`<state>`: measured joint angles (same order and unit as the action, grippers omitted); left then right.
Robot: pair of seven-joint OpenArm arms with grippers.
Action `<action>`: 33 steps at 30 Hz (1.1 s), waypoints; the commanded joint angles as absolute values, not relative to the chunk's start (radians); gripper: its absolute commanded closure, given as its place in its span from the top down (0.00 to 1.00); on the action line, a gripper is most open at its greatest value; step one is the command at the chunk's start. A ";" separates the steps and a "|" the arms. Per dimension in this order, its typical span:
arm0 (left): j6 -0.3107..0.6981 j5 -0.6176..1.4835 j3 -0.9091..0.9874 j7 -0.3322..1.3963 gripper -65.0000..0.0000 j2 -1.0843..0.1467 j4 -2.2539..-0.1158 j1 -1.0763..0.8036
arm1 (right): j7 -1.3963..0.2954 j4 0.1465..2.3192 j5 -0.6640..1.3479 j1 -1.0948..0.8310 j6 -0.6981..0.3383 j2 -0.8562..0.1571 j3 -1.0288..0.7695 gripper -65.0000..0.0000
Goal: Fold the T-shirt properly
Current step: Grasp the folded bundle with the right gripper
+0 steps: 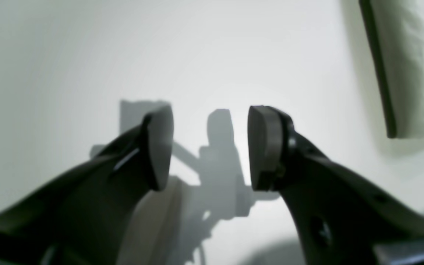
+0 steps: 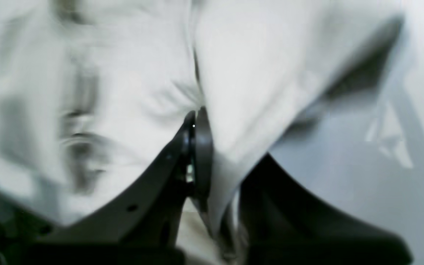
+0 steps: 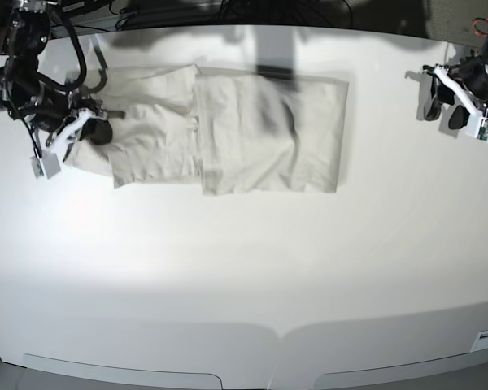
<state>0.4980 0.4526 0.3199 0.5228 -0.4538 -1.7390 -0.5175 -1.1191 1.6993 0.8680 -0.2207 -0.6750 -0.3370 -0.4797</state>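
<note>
A: Where are the two arms?

B: The right gripper (image 3: 98, 130) is at the far left of the base view, well above the table, at the shirt's left edge. The left gripper (image 3: 439, 97) is far over on the other side, well apart from the shirt.

A: Is the right claw holding something?

B: Yes. In its wrist view the right gripper (image 2: 212, 162) is pinched tight on a fold of the T-shirt (image 2: 256, 84). Cloth runs down between its two fingers (image 2: 201, 154). That view is blurry.

A: And the left claw?

B: The left gripper (image 1: 210, 147) is about half open with nothing in it. Its two pads (image 1: 265, 147) have a clear gap between them, and bare white table (image 1: 68, 66) shows below, with the claw's shadow on it. A corner of the T-shirt (image 1: 414, 73) peeks in at the top right.

A: Where is the shirt?

B: The T-shirt (image 3: 260, 130) lies on the white table (image 3: 244, 276) near the far edge, a bit left of the middle. Its right part looks like a flat folded block. Its left part is more rumpled and reaches out to the right claw.

A: What about the room?

B: Dark cables (image 3: 171, 12) lie behind the table.
</note>
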 commanded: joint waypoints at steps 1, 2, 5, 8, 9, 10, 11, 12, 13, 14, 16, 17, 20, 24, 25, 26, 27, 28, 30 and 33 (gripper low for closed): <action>0.499 0.461 0.329 0.496 0.47 -0.471 -1.753 -0.518 | -1.118 1.753 0.928 -0.213 -0.682 -0.332 -0.478 0.00; 0.499 0.461 0.328 0.493 0.47 -0.471 -1.753 -0.518 | -1.134 1.789 0.957 -0.213 -0.682 -0.318 -0.472 0.00; 0.499 0.461 0.328 0.492 0.47 -0.471 -1.753 -0.518 | -1.143 1.888 1.000 -0.213 -0.681 -0.259 -0.426 0.00; 0.501 0.461 0.328 0.492 0.47 -0.471 -1.753 -0.518 | -1.138 1.948 0.976 -0.213 -0.680 -0.191 -0.330 0.00; 0.503 0.461 0.329 0.492 0.47 -0.471 -1.753 -0.518 | -1.126 1.958 0.945 -0.213 -0.678 -0.163 -0.293 0.00; 0.503 0.461 0.328 0.492 0.47 -0.471 -1.753 -0.518 | -1.111 1.962 0.918 -0.213 -0.670 -0.137 -0.256 0.00; 0.503 0.461 0.329 0.492 0.47 -0.472 -1.753 -0.518 | -1.096 1.963 0.894 -0.212 -0.665 -0.110 -0.220 0.00; 0.503 0.460 0.329 0.490 0.47 -0.472 -1.753 -0.518 | -1.082 1.963 0.869 -0.211 -0.664 -0.086 -0.183 0.00; 0.503 0.460 0.329 0.481 0.47 -0.471 -1.753 -0.518 | -1.072 1.963 0.842 -0.208 -0.664 -0.062 -0.149 0.00; 0.503 0.460 0.329 0.473 0.47 -0.471 -1.753 -0.518 | -1.066 1.963 0.815 -0.202 -0.661 -0.039 -0.118 0.00; 0.503 0.460 0.329 0.469 0.47 -0.472 -1.753 -0.517 | -1.059 1.963 0.757 -0.188 -0.648 0.009 -0.060 0.00; 0.503 0.460 0.329 0.469 0.47 -0.472 -1.753 -0.517 | -1.058 1.963 0.727 -0.181 -0.641 0.033 -0.033 0.00; 0.503 0.460 0.329 0.469 0.47 -0.472 -1.753 -0.518 | -1.027 1.963 0.622 -0.175 -0.623 0.103 0.044 0.00; 0.518 0.460 0.329 0.469 0.47 -0.472 -1.753 -0.517 | -0.970 1.945 0.480 -0.175 -0.576 0.157 0.145 0.00; 0.527 0.460 0.329 0.469 0.47 -0.472 -1.753 -0.517 | -0.957 1.934 0.444 -0.175 -0.565 0.157 0.170 0.00; 0.533 0.461 0.329 0.470 0.47 -0.472 -1.753 -0.518 | -0.936 1.917 0.411 -0.175 -0.557 0.157 0.194 0.00; 0.536 0.461 0.329 0.470 0.47 -0.472 -1.753 -0.518 | -0.915 1.899 0.382 -0.175 -0.543 0.157 0.215 0.00; 0.540 0.460 0.329 0.470 0.47 -0.472 -1.753 -0.518 | -0.897 1.880 0.355 -0.175 -0.532 0.157 0.233 0.00; 0.548 0.461 0.329 0.470 0.47 -0.472 -1.753 -0.517 | -0.856 1.845 0.336 -0.174 -0.509 0.157 0.266 0.00; 0.548 0.461 0.329 0.470 0.47 -0.472 -1.753 -0.518 | -0.786 1.808 0.339 -0.174 -0.507 0.157 0.304 0.00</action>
